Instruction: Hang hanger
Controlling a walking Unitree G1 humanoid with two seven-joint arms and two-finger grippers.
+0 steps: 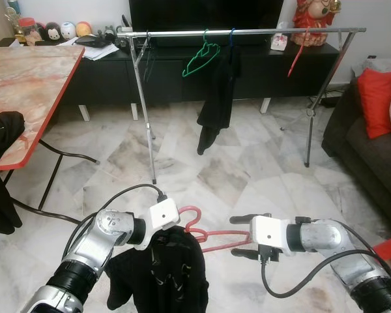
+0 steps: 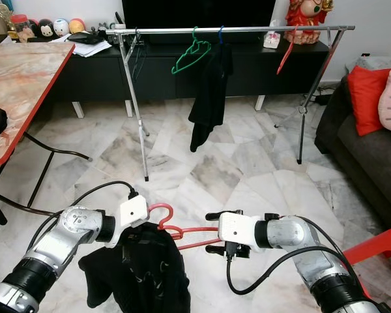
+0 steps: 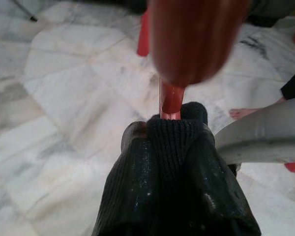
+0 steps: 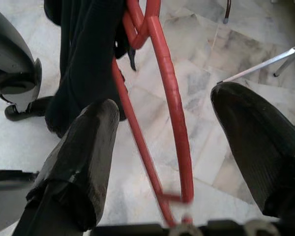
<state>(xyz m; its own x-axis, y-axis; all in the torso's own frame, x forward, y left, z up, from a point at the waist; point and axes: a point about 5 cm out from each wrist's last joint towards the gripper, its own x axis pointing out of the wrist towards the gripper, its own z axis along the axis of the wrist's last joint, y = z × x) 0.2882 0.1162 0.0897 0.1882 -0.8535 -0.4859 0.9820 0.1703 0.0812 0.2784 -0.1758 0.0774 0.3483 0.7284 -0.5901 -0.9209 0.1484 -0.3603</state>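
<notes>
A: Status of the load?

B: The red hanger carries a black garment, low over the floor, between both arms. Left gripper is clamped at the collar; right gripper fingers are spread around the hanger's arm, not closed.

A: Handling?

B: Likely a light, stiff frame with a limp cloth that may slip. Hold near the hook. The rail is well ahead.

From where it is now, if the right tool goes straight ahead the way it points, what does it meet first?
Probably the red hanger, whose bars already lie between the open right tool fingers. Just beyond hangs the black garment, then the left tool; depth is unclear.
</notes>
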